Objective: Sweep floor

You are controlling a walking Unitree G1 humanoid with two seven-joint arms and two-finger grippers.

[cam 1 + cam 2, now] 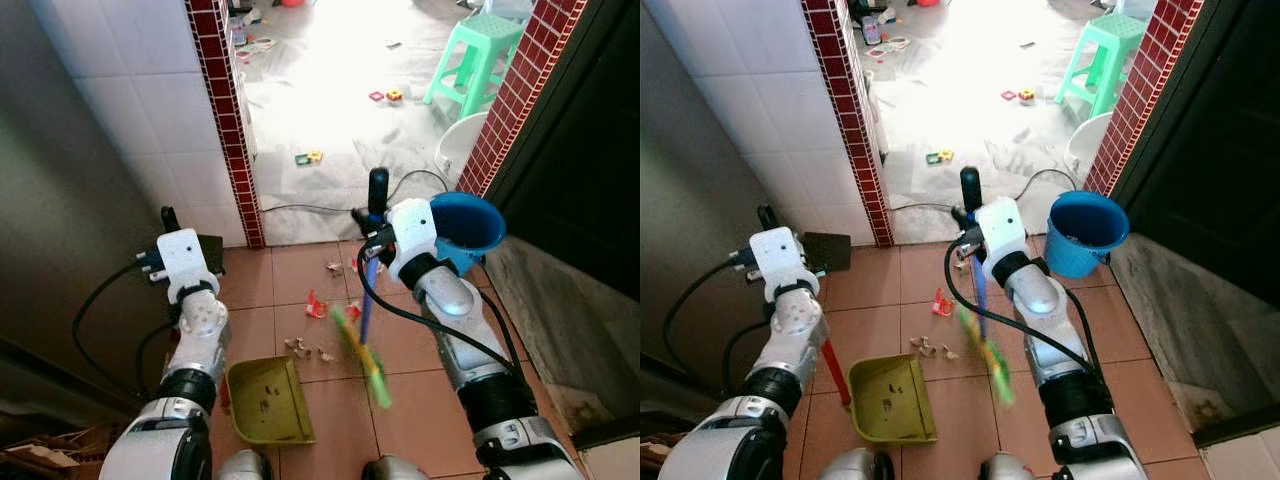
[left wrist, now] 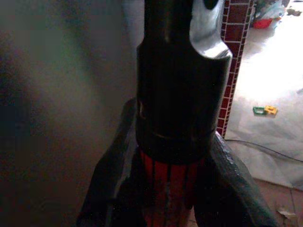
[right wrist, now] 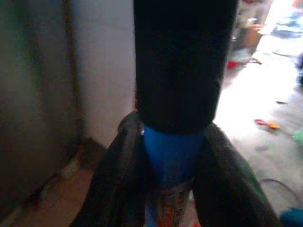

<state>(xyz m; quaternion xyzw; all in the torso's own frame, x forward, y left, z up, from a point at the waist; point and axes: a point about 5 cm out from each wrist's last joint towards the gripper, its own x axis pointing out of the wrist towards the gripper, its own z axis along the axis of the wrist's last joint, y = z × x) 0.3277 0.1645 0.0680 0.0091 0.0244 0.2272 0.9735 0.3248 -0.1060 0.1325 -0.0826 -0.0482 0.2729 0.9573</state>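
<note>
A green dustpan [image 1: 268,400] rests on the terracotta tiles at my feet, and its red handle [image 1: 835,372] rises to my left gripper [image 2: 170,189], which is shut on it just under the black cap. My right gripper [image 3: 173,161] is shut on the blue broom handle [image 1: 368,300] below its black grip [image 1: 378,186]. The broom's green bristles [image 1: 365,355] are blurred just right of the pan's mouth. Pale crumbs [image 1: 305,350] lie in front of the pan. A red scrap [image 1: 316,305] and more bits [image 1: 335,267] lie further out, toward the doorway.
Red brick pillars [image 1: 228,120] [image 1: 515,95] frame a doorway to a bright concrete floor with small toys [image 1: 308,157], a cable [image 1: 300,208] and a green stool [image 1: 475,55]. A blue bucket [image 1: 470,225] stands by my right arm. A dark door [image 1: 580,150] is at the right.
</note>
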